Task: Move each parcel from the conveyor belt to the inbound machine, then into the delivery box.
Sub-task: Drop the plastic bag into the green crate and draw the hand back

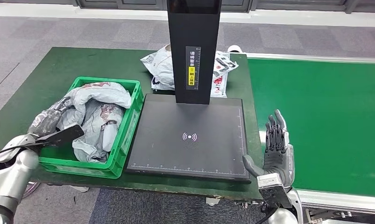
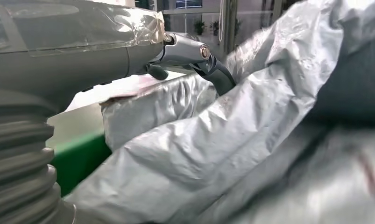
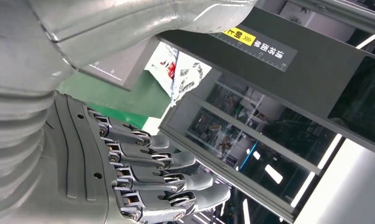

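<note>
A green delivery box [image 1: 129, 135] on the left of the table holds crumpled grey parcels [image 1: 99, 116]. My left hand [image 1: 49, 120] lies at the box's left side, its fingers against the top grey parcel [image 2: 251, 121]. One finger [image 2: 215, 72] hooks over a fold, and I cannot tell whether it grips. The black inbound machine [image 1: 190, 135] has nothing on its plate. White parcels [image 1: 161, 65] lie behind its column. My right hand [image 1: 275, 145] hangs open and upright beside the plate's right edge, its fingers [image 3: 152, 177] spread and holding nothing. The green conveyor belt [image 1: 325, 121] carries no parcel.
The machine's black column [image 1: 194, 46] rises over the plate's far edge. The dark green table [image 1: 40, 84] lies bare to the left of and behind the box. Grey floor surrounds the table.
</note>
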Controlling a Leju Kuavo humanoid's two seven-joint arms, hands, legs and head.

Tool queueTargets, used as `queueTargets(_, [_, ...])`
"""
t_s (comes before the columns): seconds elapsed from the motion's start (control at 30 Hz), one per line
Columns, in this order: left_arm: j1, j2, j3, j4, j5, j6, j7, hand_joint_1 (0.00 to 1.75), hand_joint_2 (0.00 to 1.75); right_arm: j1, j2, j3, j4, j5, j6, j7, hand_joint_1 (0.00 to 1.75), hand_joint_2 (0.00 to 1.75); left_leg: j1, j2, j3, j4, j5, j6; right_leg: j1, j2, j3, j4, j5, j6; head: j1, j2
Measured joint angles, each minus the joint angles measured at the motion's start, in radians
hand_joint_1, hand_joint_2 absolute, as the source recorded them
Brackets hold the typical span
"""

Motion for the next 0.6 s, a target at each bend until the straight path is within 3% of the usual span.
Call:
queueTargets(0.37, [-0.02, 0.007, -0.003, 0.023, 0.024, 0.001, 0.006, 0.0, 1.75, 0.006, 0.0, -0.006, -0.011, 0.001, 0.001, 0.005, 0.0, 1.75, 0.0, 0.001, 0.0, 0.0, 0.0, 0.0, 0.0, 0.002, -0.001, 0.0, 0.0, 0.0, 0.0, 0.0])
queueTargets(0.5, [-0.03, -0.001, 0.005, 0.021, 0.124, 0.057, -0.013, 0.0, 0.0, 0.01, 0.002, -0.006, -0.015, 0.001, 0.001, 0.007, 0.0, 1.75, 0.0, 0.001, 0.0, 0.0, 0.0, 0.0, 0.0, 0.002, -0.002, 0.0, 0.0, 0.0, 0.0, 0.0])
queueTargets(0.6, [-0.046, -0.031, 0.033, -0.002, 0.256, 0.161, -0.024, 0.0, 0.0, 0.014, 0.009, -0.006, -0.021, 0.001, 0.0, 0.013, 0.0, 1.75, 0.0, 0.001, 0.0, 0.0, 0.0, 0.0, 0.0, 0.001, -0.001, 0.0, 0.0, 0.0, 0.0, 0.0])
